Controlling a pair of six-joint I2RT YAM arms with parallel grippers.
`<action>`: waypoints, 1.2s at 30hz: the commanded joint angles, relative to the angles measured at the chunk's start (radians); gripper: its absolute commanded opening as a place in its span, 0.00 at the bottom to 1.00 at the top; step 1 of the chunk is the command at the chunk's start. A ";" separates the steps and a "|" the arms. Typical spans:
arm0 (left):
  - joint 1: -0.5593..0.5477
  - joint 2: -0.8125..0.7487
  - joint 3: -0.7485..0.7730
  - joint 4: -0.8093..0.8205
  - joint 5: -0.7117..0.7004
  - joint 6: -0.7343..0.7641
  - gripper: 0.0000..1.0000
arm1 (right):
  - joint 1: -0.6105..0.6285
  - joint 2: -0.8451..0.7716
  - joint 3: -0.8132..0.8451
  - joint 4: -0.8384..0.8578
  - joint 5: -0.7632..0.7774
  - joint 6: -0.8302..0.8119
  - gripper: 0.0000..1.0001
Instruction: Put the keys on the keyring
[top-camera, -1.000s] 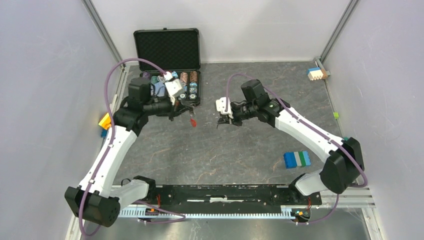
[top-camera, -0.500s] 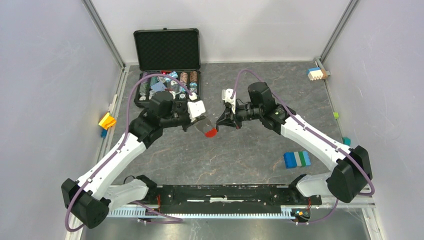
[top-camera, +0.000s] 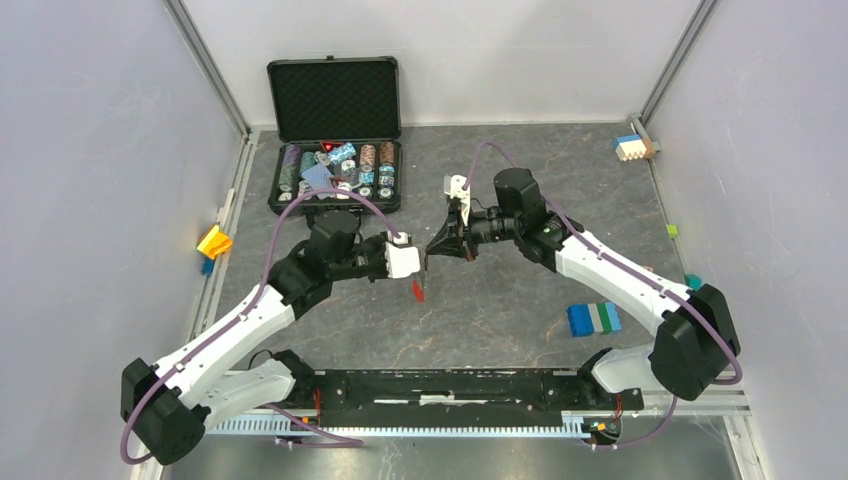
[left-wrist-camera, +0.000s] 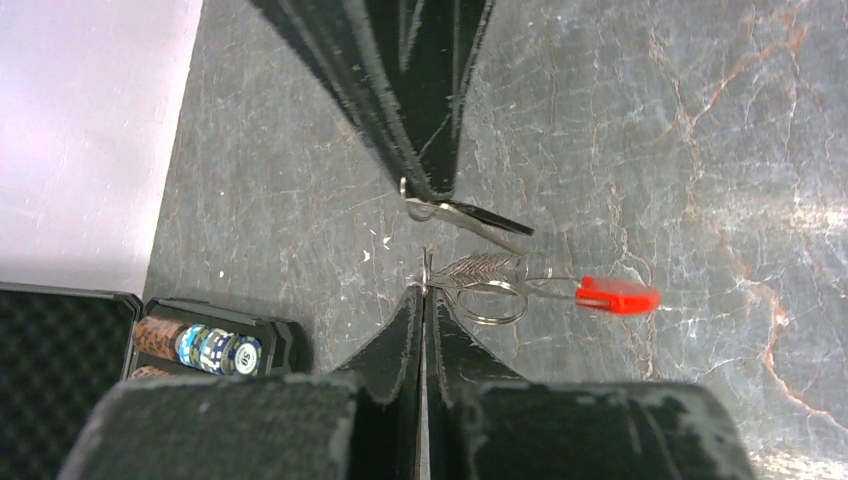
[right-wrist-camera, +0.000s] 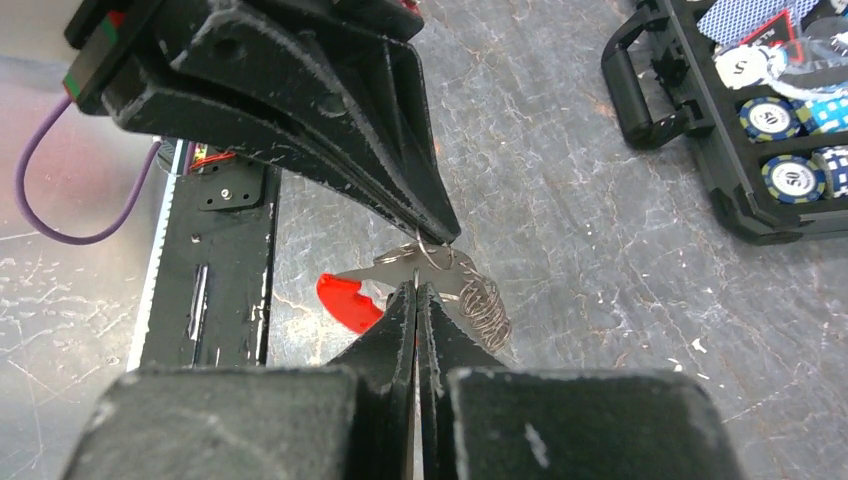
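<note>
Hiding overhead, keyring (left-wrist-camera: 487, 268) coil and key (left-wrist-camera: 478, 217) show in wrist views.

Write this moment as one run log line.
left gripper: shut on keyring | right gripper: shut on key | grippers: tip to tip

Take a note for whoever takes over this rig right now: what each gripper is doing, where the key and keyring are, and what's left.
Left gripper: shut, pinching the keyring at its chain; the red tag dangles free.
Right gripper: shut on the key, tip to tip with the left gripper.
Done: both parts are held above the table, meeting at the middle.
Left: thread the key onto the loop. No view shows it through, so check before letting go.
</note>
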 joint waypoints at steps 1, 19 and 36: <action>-0.022 -0.021 -0.026 0.113 -0.044 0.082 0.02 | 0.001 0.015 -0.023 0.070 -0.032 0.057 0.00; -0.035 -0.014 -0.038 0.146 -0.076 0.039 0.02 | 0.003 0.060 -0.046 0.177 -0.066 0.140 0.00; -0.035 -0.030 -0.064 0.116 -0.030 0.070 0.02 | 0.003 0.038 -0.009 0.081 -0.037 0.017 0.00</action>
